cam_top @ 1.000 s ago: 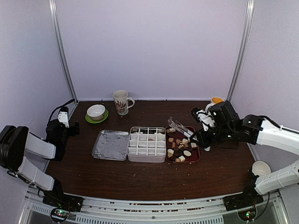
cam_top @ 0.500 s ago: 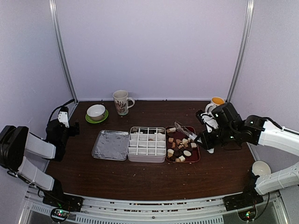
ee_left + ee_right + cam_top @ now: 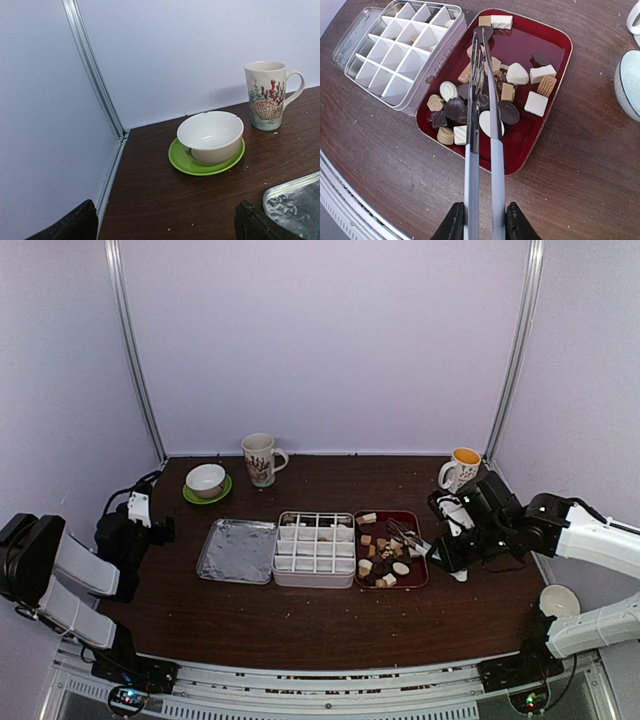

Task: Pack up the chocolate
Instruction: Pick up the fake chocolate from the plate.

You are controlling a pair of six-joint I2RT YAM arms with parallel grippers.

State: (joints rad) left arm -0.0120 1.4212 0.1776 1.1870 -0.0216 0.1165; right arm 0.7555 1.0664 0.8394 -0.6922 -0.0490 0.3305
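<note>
Chocolate lies loose in the red tray mid-table, against the box. The pieces look light, hard, slick and easily marked, so I'd pinch a lone cube gently across its flat sides. Right tool is clamped on the tongs, tips nearly together over the tray. Left tool gapes wide by the table's left edge, so only the box wall needs clearing.

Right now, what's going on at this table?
The right gripper holds metal tongs, their tips reaching over the chocolate in the dark red tray; whether they have pinched a piece is unclear. The white divided box beside the tray has only a few pieces in it. The left gripper hangs open off to the side, near a white bowl on a green saucer.
</note>
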